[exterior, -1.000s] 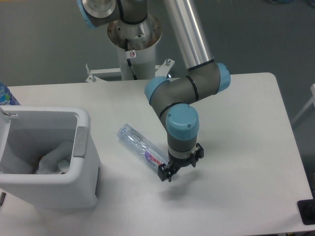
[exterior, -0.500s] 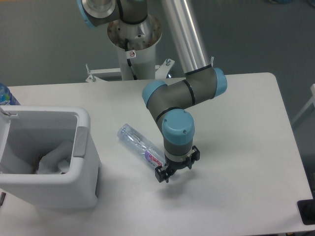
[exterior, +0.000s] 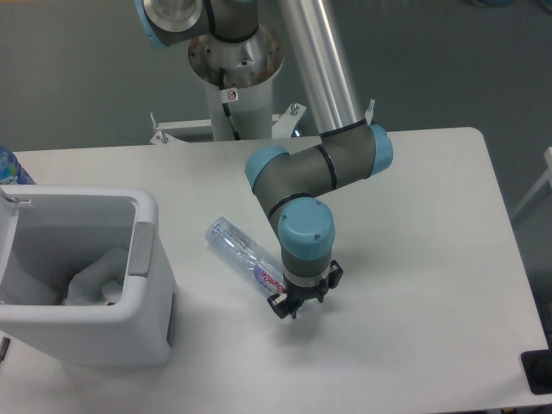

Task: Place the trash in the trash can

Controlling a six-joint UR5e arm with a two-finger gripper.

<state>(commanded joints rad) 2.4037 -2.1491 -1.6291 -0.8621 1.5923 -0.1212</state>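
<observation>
Claw [exterior: 291, 304] at label end of bottle [exterior: 246, 255], grip state unreadable; bottle on table, not lifted; white crumple already in trash can [exterior: 148, 259], well left of claw

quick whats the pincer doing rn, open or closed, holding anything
Pincer: beside the label end of the bottle on the table; open or closed cannot be told, nothing visibly held.

Clear bottle [exterior: 242, 252], pink-and-white label. White bin [exterior: 95, 332], grey rim strip. Arm [exterior: 315, 177] grey with blue caps; table [exterior: 414, 259] white.
</observation>
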